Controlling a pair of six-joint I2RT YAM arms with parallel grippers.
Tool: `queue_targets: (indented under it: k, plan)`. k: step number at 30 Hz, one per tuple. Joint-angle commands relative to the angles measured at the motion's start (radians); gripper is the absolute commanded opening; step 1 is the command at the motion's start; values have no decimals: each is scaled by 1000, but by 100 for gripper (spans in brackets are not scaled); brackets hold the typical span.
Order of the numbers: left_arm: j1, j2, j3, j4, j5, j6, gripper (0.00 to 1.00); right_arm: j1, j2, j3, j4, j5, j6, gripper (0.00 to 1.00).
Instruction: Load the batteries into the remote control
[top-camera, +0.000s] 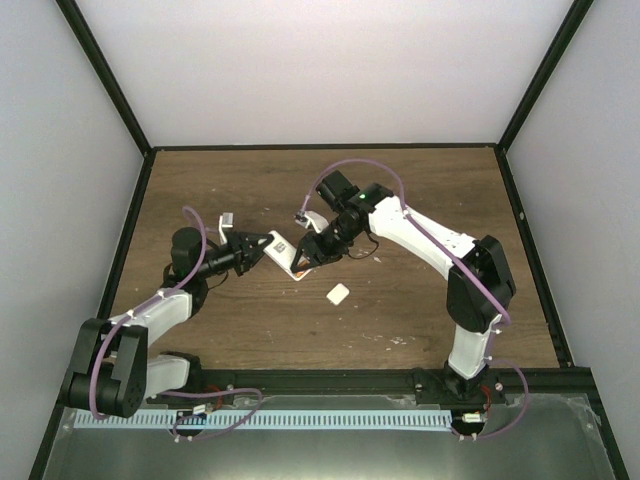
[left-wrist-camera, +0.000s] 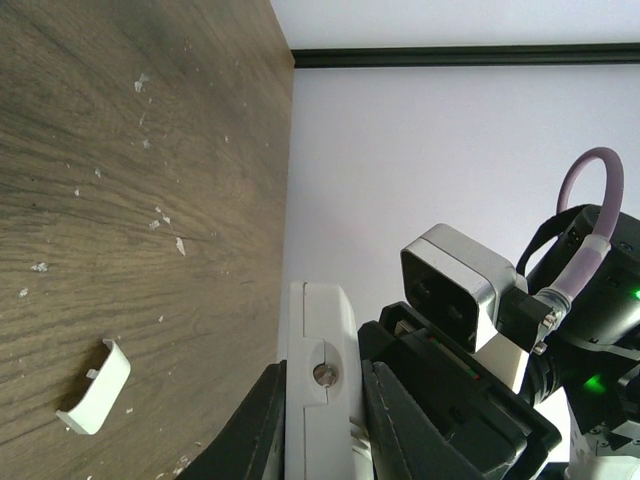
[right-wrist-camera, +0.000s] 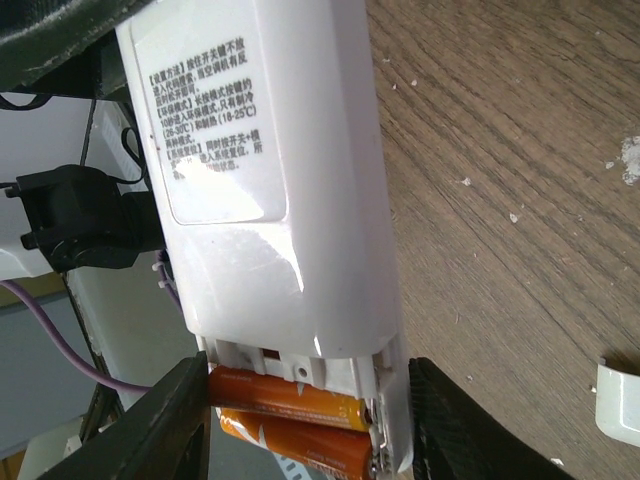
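Note:
The white remote control (top-camera: 284, 249) hangs above the table between the two arms. My left gripper (top-camera: 266, 246) is shut on it, and the left wrist view shows the remote control (left-wrist-camera: 325, 330) edge-on between the black fingers (left-wrist-camera: 250, 430). In the right wrist view its back (right-wrist-camera: 270, 200) faces the camera, with a printed label. Two orange batteries (right-wrist-camera: 285, 395) lie in the uncovered recess, the lower one (right-wrist-camera: 300, 442) tilted outward. My right gripper (right-wrist-camera: 310, 425) straddles that end, one finger (right-wrist-camera: 165, 425) against the battery ends, the other (right-wrist-camera: 470, 435) against the remote's side.
The small white cover piece (top-camera: 338, 293) lies on the brown wooden table (top-camera: 420, 320), just in front of the grippers; it is also in the left wrist view (left-wrist-camera: 95, 390) and the right wrist view (right-wrist-camera: 620, 400). Pale specks dot the wood. Black rails edge the table.

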Motion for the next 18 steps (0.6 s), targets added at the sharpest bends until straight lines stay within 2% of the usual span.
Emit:
queue_targets:
  k: [1, 18]
  plan:
    - [-4, 3, -5, 94, 7, -34, 0, 17, -10, 39, 78, -53, 27, 37]
    - [-4, 2, -20, 207, 12, -115, 0, 19, -53, -29, 174, -44, 46, 18]
